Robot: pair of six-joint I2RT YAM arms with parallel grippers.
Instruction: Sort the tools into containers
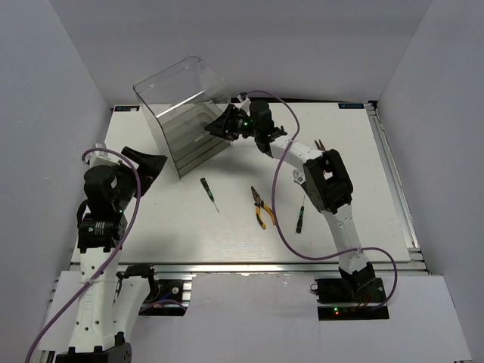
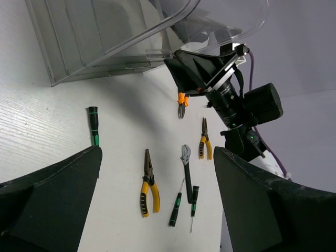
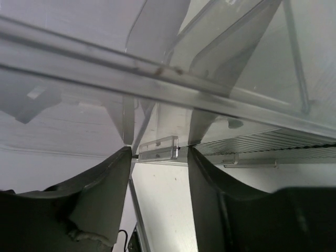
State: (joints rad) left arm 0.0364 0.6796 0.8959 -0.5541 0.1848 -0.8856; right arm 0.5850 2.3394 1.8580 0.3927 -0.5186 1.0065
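Right gripper [image 3: 159, 156] stands part-open astride the clear drawer tab [image 3: 157, 148], not yet pinching it; left gripper [image 2: 157, 151] gapes wide, empty. Pliers [image 1: 259, 206] and screwdrivers [image 1: 209, 193] lie loose on the table [image 1: 355, 151]. Risk: the grip slips off the slick tab, or a pull drags the unbraced cabinet [image 1: 178, 98].

Screwdriver [image 2: 93, 126] shaft behind left finger [image 2: 50, 199]

We see white links and black joint housings on both the left arm [image 1: 98, 227] and the right arm [image 1: 327, 185], a purple cable [image 1: 275, 204] looping along each, broad black wedge fingers [image 2: 47, 205], and a green light [image 1: 246, 121] glowing on the right wrist.
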